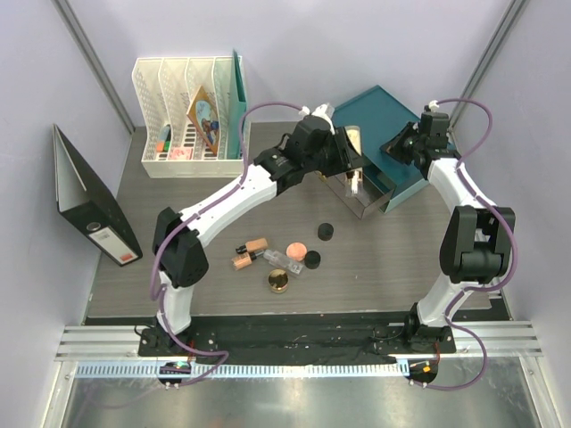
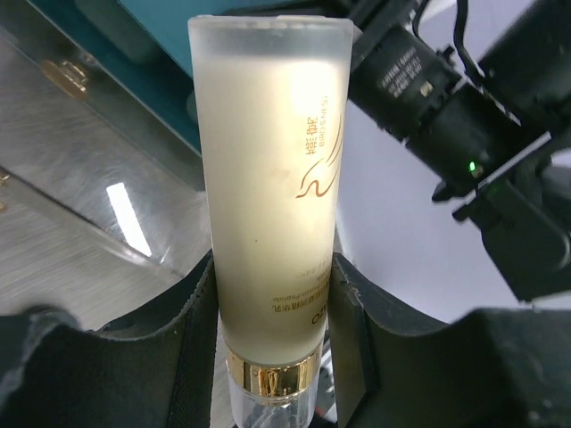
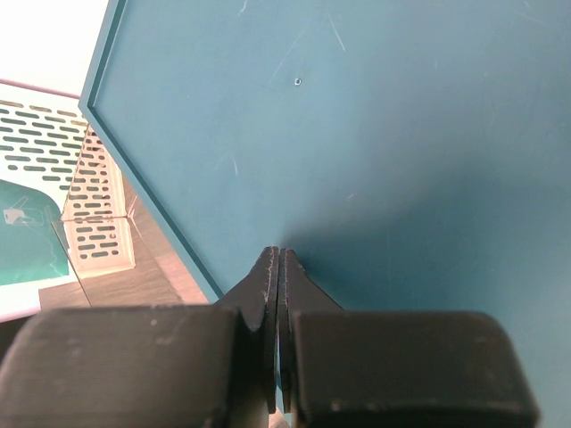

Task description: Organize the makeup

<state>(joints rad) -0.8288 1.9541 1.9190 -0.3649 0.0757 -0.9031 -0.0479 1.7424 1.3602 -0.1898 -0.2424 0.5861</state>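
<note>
1. The table carries everything, with both arms bolted at its near edge.
2. The left arm reaches far forward and to the right, elbow low. Its left gripper hangs beside the teal box.
3. The right arm stands folded, forearm going up and back. The right gripper sits at the box's top, fingers pressed together with nothing between them.
4. One clear drawer juts from the box, just below the left gripper.
5. One black binder and one white file rack stand well left of that gripper.
6. The left gripper is clamped on one beige bottle. It grips near the gold band, and the body sticks out past the fingertips.
7. Seven pieces lie on the table, well back from the left gripper:
   - two peach tubes
   - one glass bottle
   - one coral compact
   - one gold jar
   - two black pots
</note>
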